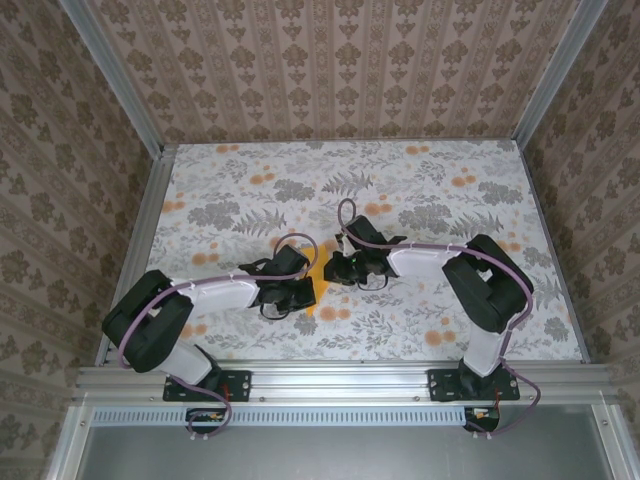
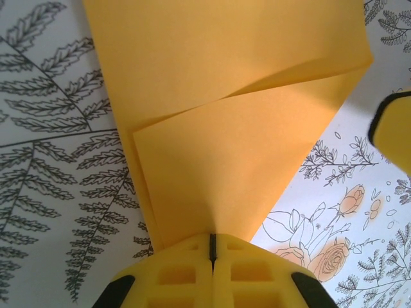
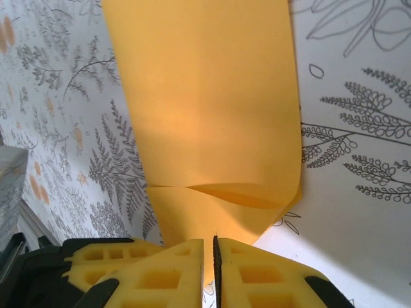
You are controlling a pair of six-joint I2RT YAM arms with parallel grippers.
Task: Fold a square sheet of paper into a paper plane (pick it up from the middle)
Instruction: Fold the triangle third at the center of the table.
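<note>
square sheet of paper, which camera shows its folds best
The left wrist view: the square sheet of paper fills the middle, and a folded flap's slanted edges stand out. The right wrist view shows a smoother stretch with one shallow crease low down. The top external view shows a small orange sliver.

This is looking like a robotics lab: aluminium rails (image 1: 340,380) are edging a floral-covered desk (image 1: 420,190), wallpaper-print panels (image 1: 330,60) are boxing it in, and the left arm (image 1: 150,320) and right arm (image 1: 490,285) are sitting bolted at its edge.
</note>
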